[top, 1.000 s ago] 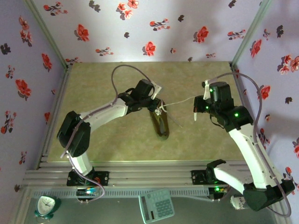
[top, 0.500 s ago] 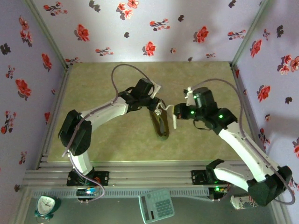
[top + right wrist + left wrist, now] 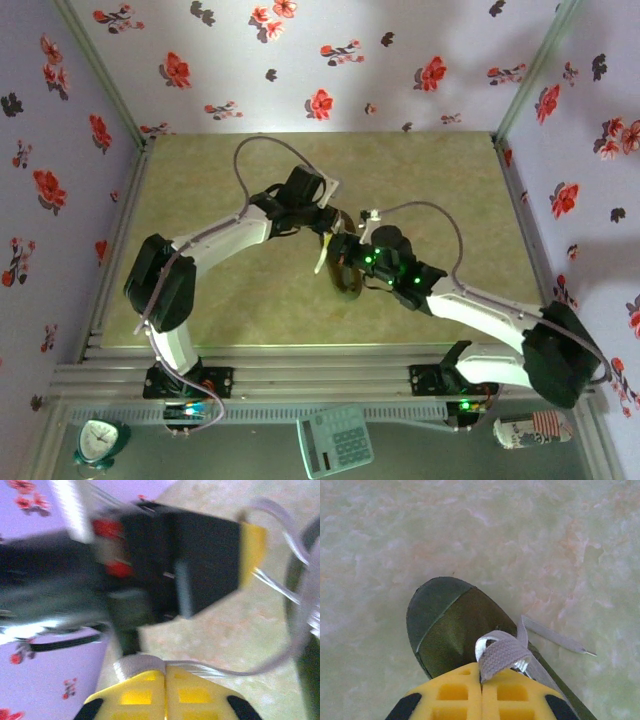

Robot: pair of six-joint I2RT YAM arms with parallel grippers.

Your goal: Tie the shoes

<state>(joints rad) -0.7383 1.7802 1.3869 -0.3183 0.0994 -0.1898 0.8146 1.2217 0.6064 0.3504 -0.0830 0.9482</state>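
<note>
While your left hand [image 3: 481, 676] pinches a lace loop [image 3: 502, 652] above the toe of the sneaker [image 3: 445, 625] on the worktop [image 3: 545, 540], your right hand [image 3: 164, 676] clamps a lace strand [image 3: 131, 666]: limp and likely slippery, so grip near the eyelets.

I read no text anywhere. Calculator [image 3: 335, 441] keys, clock [image 3: 100, 441] face, can [image 3: 531, 430] label: all too small for me to make out.

On the table [image 3: 220, 180] the shoe [image 3: 347, 286] lies just before the left end effector [image 3: 481, 676], the right end effector [image 3: 164, 674] above it.
</note>
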